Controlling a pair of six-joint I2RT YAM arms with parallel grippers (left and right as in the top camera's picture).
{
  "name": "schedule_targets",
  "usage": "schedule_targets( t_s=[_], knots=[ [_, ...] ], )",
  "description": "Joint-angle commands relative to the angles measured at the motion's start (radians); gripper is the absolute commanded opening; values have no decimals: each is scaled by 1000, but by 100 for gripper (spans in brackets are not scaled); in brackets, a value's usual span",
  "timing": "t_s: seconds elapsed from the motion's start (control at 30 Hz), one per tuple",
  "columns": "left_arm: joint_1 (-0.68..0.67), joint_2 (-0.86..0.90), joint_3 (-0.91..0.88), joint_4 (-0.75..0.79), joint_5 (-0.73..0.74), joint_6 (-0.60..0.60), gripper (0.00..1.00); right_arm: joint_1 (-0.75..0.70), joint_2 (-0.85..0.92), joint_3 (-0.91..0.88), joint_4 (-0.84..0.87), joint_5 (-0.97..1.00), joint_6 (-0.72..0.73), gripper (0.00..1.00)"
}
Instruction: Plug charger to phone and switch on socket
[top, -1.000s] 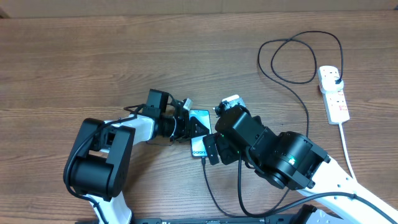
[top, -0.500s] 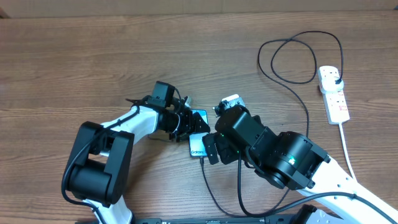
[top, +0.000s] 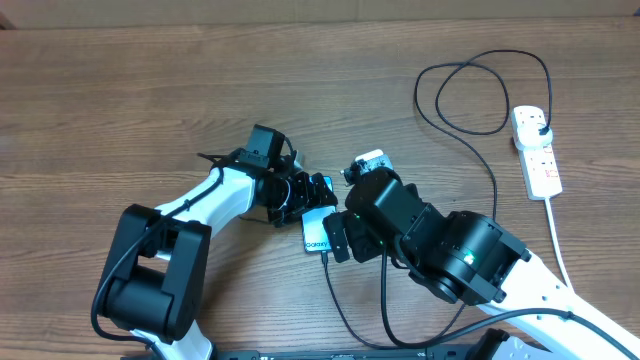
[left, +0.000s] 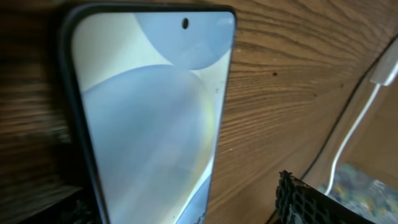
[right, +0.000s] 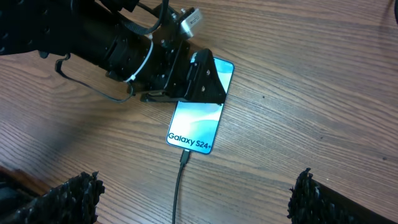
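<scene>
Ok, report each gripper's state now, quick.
Left gripper: open, fingers either side of the phone, one clearly off its edge.
Right gripper: open, fingers wide apart, holding nothing.

Left arm (top: 215, 195) is stretching low toward the phone (top: 317, 236) from the phone's left. Left gripper (top: 318, 192) is sitting over the phone's top end, its fingers (left: 305, 202) spread wider than the phone; contact unclear. Right arm (top: 450, 250) is bending in from the phone's right. Right gripper (right: 194, 198) is hanging above the phone's bottom end, pointing down, jaws gaping wide.
</scene>
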Motion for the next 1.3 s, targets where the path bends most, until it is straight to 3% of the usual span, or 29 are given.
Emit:
schedule_targets(
  t_s=[0.0, 0.4, 0.77, 0.83, 0.9, 0.97, 1.0, 1.03, 1.07, 1.2, 1.27],
  knots=[
    [3, 110, -81, -29, -373, 29, 86, -2, 21, 26, 14, -1, 7, 100],
    [-1, 110, -81, 70, -377, 107, 87, -2, 98, 26, 74, -181, 7, 100],
    [-1, 110, -81, 63, -378, 223, 86, -2, 104, 26, 196, -321, 7, 100],
    [2, 109, -80, 63, -384, 223, 89, -2, 104, 26, 211, -348, 7, 100],
    [12, 105, -76, 51, -385, 222, 100, -2, 104, 26, 215, -359, 7, 100],
    [27, 93, -59, 13, -385, 222, 100, -2, 104, 26, 215, -357, 6, 100],
    [35, 85, -47, -12, -385, 222, 100, -2, 104, 26, 216, -357, 6, 95],
    [42, 73, -34, -38, -385, 222, 100, -2, 104, 26, 219, -353, 7, 84],
    [49, 57, -18, -68, -385, 222, 100, -2, 104, 26, 221, -343, 7, 67],
    [63, -64, 27, -155, -395, 223, 100, -2, 111, 26, 221, -262, 7, 19],
    [63, -130, 29, -165, -399, 222, 100, -2, 117, 26, 218, -251, 8, 6]
  ],
)
